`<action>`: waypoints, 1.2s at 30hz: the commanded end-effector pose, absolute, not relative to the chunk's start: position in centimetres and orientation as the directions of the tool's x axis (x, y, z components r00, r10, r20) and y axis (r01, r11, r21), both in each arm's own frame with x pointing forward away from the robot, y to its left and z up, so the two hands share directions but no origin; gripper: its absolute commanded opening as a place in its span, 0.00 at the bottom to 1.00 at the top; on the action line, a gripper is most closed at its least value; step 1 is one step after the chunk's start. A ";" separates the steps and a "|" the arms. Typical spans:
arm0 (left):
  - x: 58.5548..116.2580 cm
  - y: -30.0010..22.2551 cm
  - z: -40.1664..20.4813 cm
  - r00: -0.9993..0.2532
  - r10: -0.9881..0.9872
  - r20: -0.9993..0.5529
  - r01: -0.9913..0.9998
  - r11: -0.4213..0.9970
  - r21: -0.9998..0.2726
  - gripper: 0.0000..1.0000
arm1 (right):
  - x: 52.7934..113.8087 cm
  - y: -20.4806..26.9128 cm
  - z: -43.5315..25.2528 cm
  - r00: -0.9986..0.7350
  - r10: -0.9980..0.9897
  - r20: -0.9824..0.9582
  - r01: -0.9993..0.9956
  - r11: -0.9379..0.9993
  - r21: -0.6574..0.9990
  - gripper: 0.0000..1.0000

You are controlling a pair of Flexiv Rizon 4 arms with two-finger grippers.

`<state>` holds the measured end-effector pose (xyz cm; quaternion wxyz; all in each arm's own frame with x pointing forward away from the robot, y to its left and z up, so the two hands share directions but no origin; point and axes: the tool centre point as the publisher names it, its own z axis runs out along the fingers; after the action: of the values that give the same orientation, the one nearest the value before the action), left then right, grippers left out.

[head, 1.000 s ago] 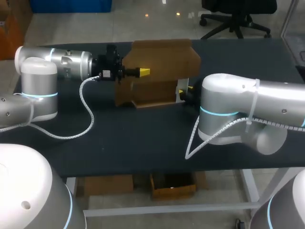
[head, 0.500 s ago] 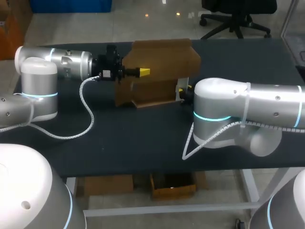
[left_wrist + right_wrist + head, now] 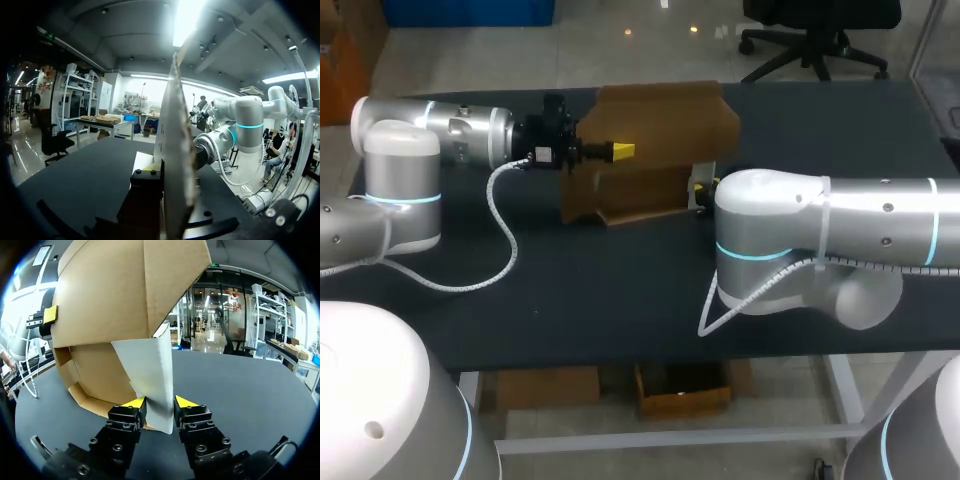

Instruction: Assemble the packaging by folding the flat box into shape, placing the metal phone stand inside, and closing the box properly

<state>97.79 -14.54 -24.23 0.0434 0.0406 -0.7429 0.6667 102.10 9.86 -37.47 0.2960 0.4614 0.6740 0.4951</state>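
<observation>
On the black table (image 3: pixel 570 290), head view: the right arm (image 3: pixel 820 230) has its big elbow further toward the table's middle than a second ago. The brown cardboard box (image 3: pixel 660 125) and the left arm (image 3: pixel 450 130) have not shifted. The right gripper's yellow tips show at the box's white flap, just left of its own arm's elbow here. Left gripper (image 3: pixel 623 151): only one yellow tip shows, lying on the near face of the box's upright panel, and the other is behind the cardboard. Count: one box, two arms, three tips seen.

Left wrist view: the box panel stands edge-on, rising straight out from between this gripper's fingers, so it is clamped on that panel. One yellow tip shows left of the panel, and the other is covered by the cardboard. The right arm sits ahead of the fingers, just past the panel's far side. The box's inside cannot be seen. Count: one panel edge, one other arm.

Right wrist view: both yellow tips show, part open around the lower end of the box's white flap (image 3: pixel 150 370), one tip on each side. The rest of the box stands ahead of and above the fingers, with its open lower part resting on the table. The left gripper's single yellow tip lies on the box's outer face, well ahead. The box's top is cut off. Count: two own tips, one flap, one box.
</observation>
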 end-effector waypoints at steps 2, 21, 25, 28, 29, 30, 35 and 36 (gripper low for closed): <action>97.7 -14.5 -24.7 -0.993 0.003 0.119 -0.118 0.106 -0.987 0.00 | 102.7 10.1 -37.9 -0.385 0.921 0.055 0.327 0.080 0.942 0.31; 97.7 -14.5 -24.7 -0.993 0.003 0.119 -0.118 0.106 -0.987 0.00 | 103.1 10.0 -38.0 -0.365 0.928 0.070 0.322 0.056 0.945 0.23; 97.7 -14.5 -24.7 -0.993 0.003 0.119 -0.118 0.106 -0.987 0.00 | 103.2 10.0 -37.9 -0.358 0.931 0.073 0.316 0.047 0.947 0.22; 97.7 -14.5 -24.7 -0.993 0.003 0.119 -0.118 0.106 -0.987 0.00 | 103.2 10.0 -37.8 -0.354 0.932 0.074 0.314 0.044 0.948 0.16; 97.7 -14.5 -24.7 -0.993 0.003 0.119 -0.118 0.106 -0.987 0.00 | 103.2 10.0 -37.8 -0.353 0.933 0.074 0.313 0.043 0.949 0.15; 97.7 -14.5 -24.7 -0.993 0.003 0.119 -0.118 0.106 -0.987 0.00 | 103.2 10.0 -37.8 -0.353 0.933 0.074 0.313 0.042 0.949 0.14; 97.7 -14.5 -24.7 -0.993 0.003 0.119 -0.118 0.106 -0.987 0.00 | 103.3 10.0 -37.8 -0.349 0.934 0.077 0.313 0.039 0.949 0.08; 97.7 -14.5 -24.7 -0.993 0.003 0.119 -0.118 0.106 -0.987 0.00 | 103.4 10.0 -37.8 -0.348 0.934 0.078 0.313 0.037 0.949 0.07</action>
<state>97.69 -14.54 -24.25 0.0443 0.0402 -0.7428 0.6669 103.15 9.52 -37.51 0.3052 0.4773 0.6532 0.5024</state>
